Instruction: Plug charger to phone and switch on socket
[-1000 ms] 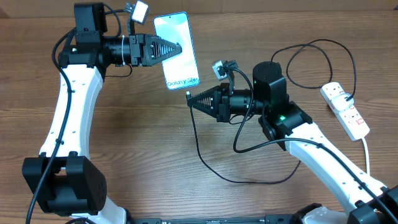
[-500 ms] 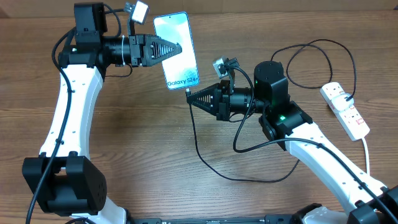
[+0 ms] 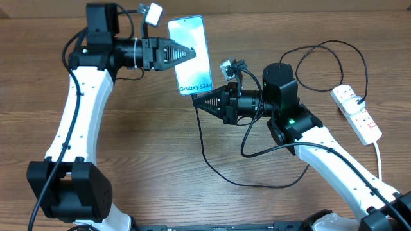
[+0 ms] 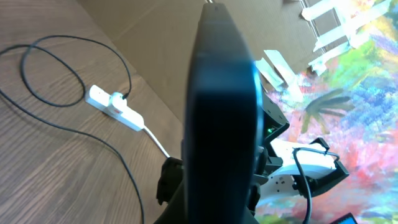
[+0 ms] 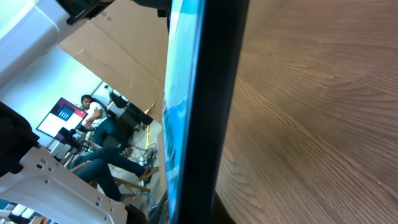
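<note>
At the left gripper, closes both fingers on the phone from its long side and holds it apparently clear of the table, screen up, the "Galaxy S24+" end turned toward the other arm. Offers that end, probably, to let the plug come at the port in a straight line with nothing underneath to catch on. Fills the middle of the left wrist view as a dark slab seen edge-on.

At the right gripper, seems closed on the tip end of the charger: shows the black cable leaving straight from the fingertips, yet hides the plug itself. Sits just beside the phone's lower edge, touching or nearly so; cannot tell from above whether seated in the port. Confirms the closeness from the right wrist, with dark rim and teal glass right across the frame, but not the contact.

Outward, trails the charger in a slack loop over the wood under the right arm, then curls round to the socket, well apart at the right edge, white cord running off toward the front. Leaves enough slack, by the look of it, for a push not to drag it. Leaves the switch for afterwards, with neither gripper near it.
</note>
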